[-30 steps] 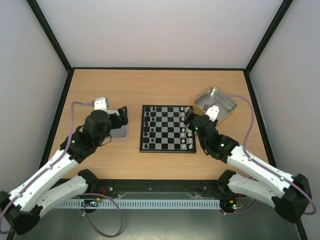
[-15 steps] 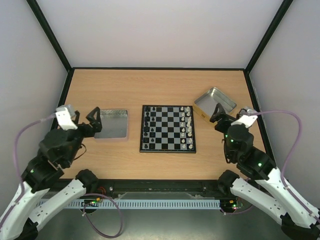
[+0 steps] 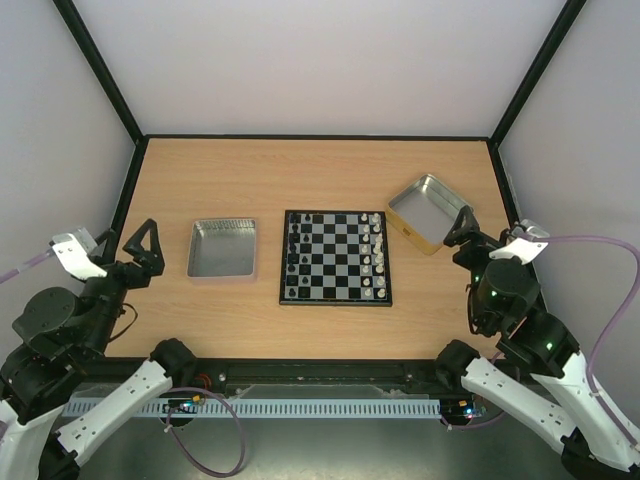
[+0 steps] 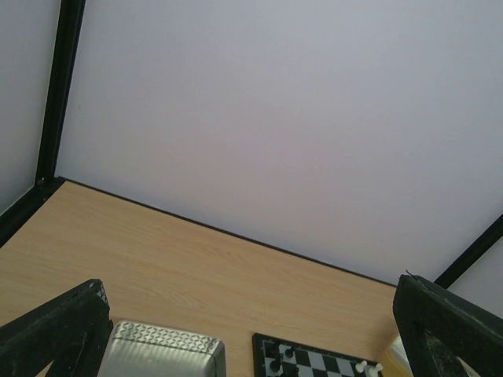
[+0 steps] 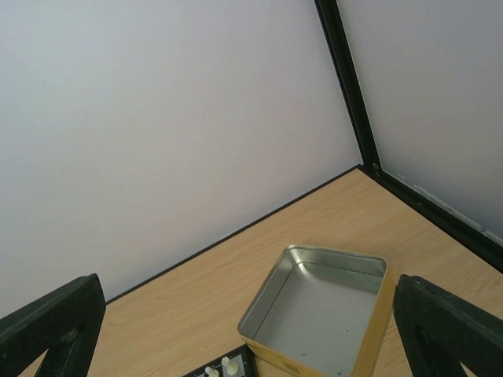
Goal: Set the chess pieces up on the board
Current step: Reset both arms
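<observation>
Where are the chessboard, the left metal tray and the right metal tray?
chessboard point(image 3: 335, 258): top external view, bare middle squares.
left metal tray point(image 3: 222, 248): top external view, its floor.
right metal tray point(image 5: 314, 314): right wrist view, its floor.

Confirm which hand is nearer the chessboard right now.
Right. The right hand hovers just off the chessboard's right edge, by the gold tin; the left hand sits farther out, past the silver tray.
</observation>
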Controlling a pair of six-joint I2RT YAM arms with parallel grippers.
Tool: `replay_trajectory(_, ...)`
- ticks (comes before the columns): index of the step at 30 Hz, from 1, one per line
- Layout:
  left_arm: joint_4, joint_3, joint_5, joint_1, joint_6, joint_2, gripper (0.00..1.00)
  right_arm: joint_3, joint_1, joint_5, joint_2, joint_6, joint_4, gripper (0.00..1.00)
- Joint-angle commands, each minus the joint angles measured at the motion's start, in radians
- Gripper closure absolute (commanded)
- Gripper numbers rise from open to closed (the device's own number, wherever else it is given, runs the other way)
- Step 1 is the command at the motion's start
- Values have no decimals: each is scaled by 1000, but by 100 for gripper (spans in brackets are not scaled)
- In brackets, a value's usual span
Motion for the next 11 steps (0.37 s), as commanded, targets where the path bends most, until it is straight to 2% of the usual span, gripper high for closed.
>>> replay_trajectory(1,-61,26,-34,3,-7,4,1,24,-4,13,-36,-17,-34,2)
replay_trajectory(11,-86,33,-38,4,-18,8,0,13,-4,-4,-41,-21,-18,2)
